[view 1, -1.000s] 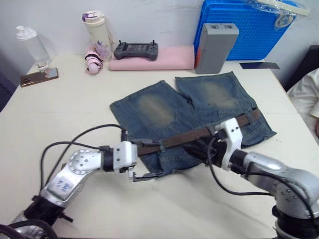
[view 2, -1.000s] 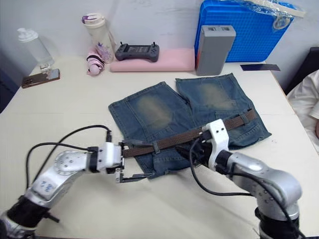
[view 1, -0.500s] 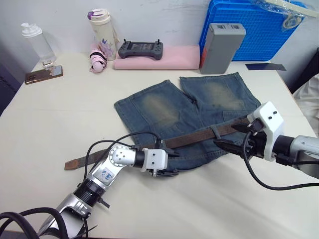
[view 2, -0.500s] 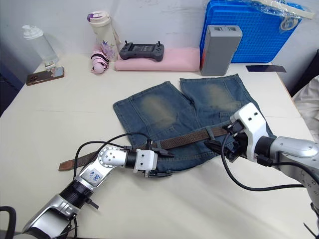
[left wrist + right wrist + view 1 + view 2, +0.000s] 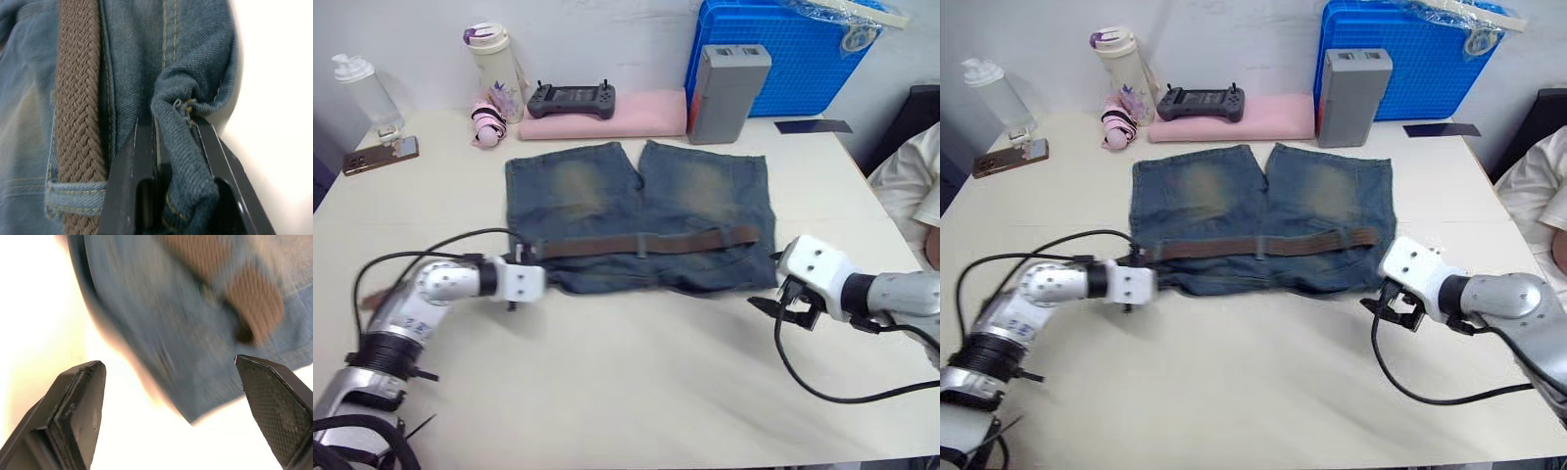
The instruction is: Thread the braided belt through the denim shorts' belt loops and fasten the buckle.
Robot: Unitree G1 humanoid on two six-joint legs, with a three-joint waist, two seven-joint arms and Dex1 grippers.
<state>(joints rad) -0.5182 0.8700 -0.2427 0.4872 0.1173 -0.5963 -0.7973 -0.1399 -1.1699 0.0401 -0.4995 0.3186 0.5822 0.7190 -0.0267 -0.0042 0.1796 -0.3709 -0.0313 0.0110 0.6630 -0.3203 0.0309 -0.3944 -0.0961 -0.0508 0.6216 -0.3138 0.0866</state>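
The denim shorts [image 5: 636, 196] lie flat mid-table, waistband toward me. The braided belt [image 5: 646, 242] runs along the waistband under a belt loop [image 5: 644, 245]; another loop [image 5: 73, 188] crosses it in the left wrist view. The buckle cannot be made out. My left gripper [image 5: 171, 126] is shut on a bunched fold of denim at the waistband's left corner [image 5: 546, 279], beside the belt. My right gripper [image 5: 773, 308] stands open with nothing in it, just off the shorts' right corner, over the table.
Along the back stand a blue crate [image 5: 773, 54], a grey box [image 5: 724, 78], a pink pad [image 5: 626, 113] with a game controller [image 5: 571, 98], two bottles [image 5: 494, 59] [image 5: 357, 88] and a phone [image 5: 372, 155]. A person's sleeve [image 5: 915, 176] shows at the right edge.
My left gripper has shut on the shorts' left waistband corner. The right gripper has come off the belt to the table beside the shorts. The shorts now lie squarer; the camera also shifted.
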